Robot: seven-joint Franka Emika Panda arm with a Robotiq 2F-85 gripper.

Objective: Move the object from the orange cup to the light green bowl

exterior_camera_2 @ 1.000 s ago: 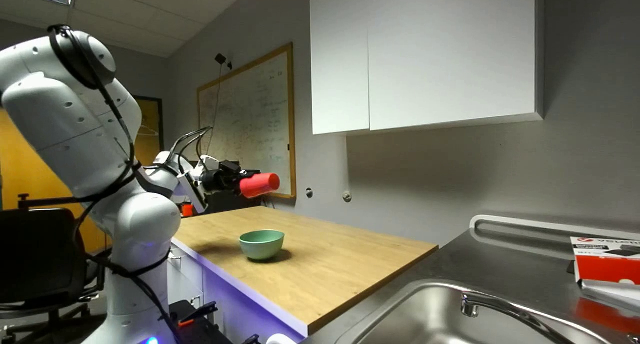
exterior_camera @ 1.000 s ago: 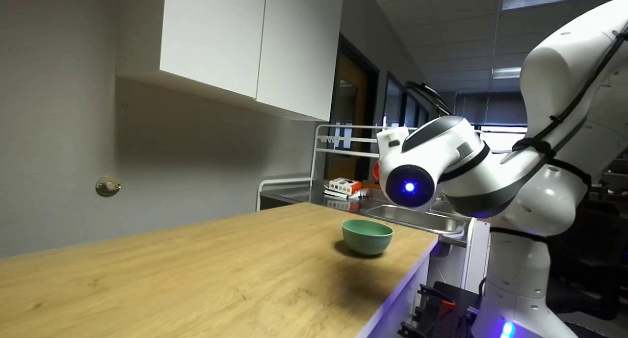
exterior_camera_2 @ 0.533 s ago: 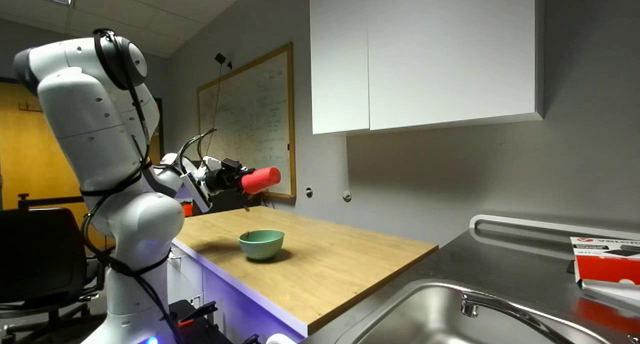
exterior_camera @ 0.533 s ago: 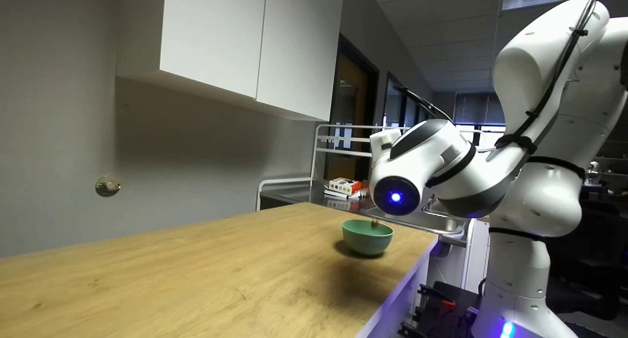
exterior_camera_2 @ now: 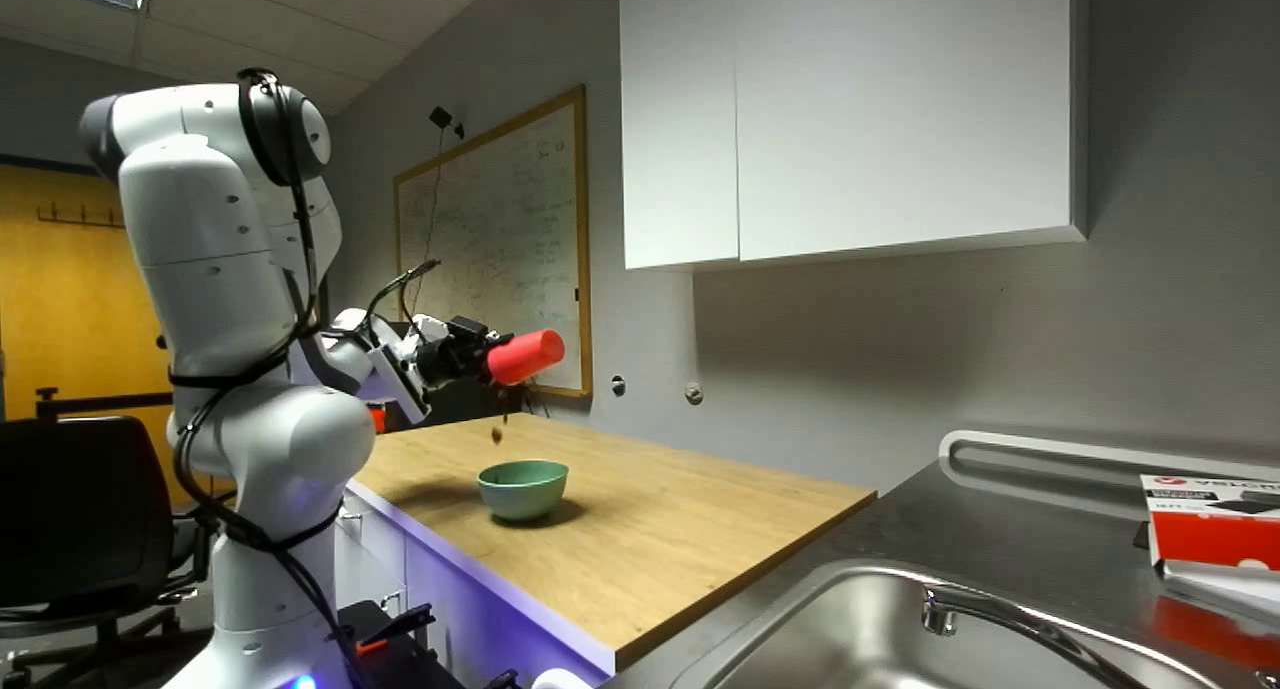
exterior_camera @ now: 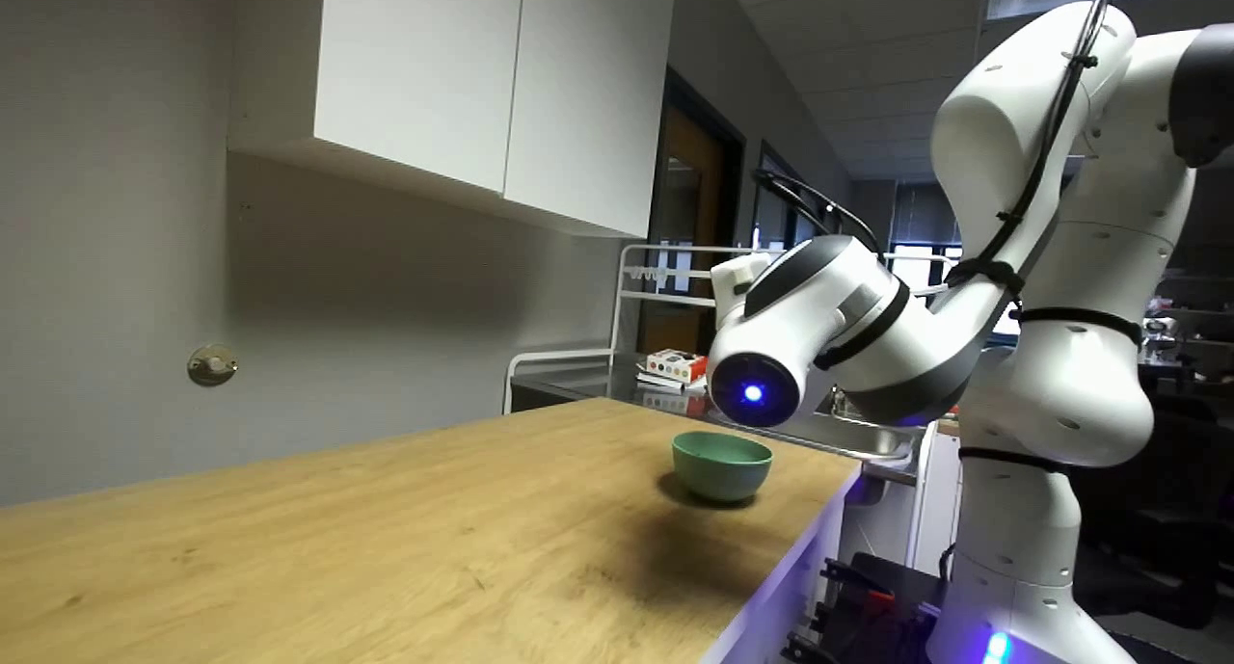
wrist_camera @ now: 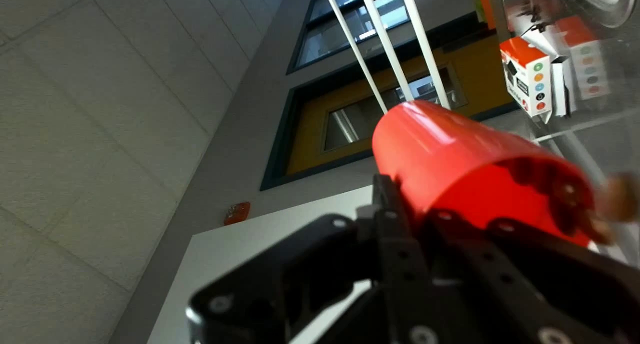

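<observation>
Midair, bits (exterior_camera_2: 496, 435) fall — orange cup (exterior_camera_2: 527, 356) tipped, bowl (exterior_camera_2: 523, 497) below.

Red-orange cup (exterior_camera_2: 527, 357), muted green bowl (exterior_camera_2: 522, 493)

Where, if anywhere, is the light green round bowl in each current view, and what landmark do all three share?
In an exterior view: light green round bowl, lower half, right of centre.
In an exterior view: the bowl, lower half, left of centre.
Wrist view: not in it.
Shared landmark: red-and-white box, upper right in the wrist view, near the metal sink in both exterior views.
</observation>
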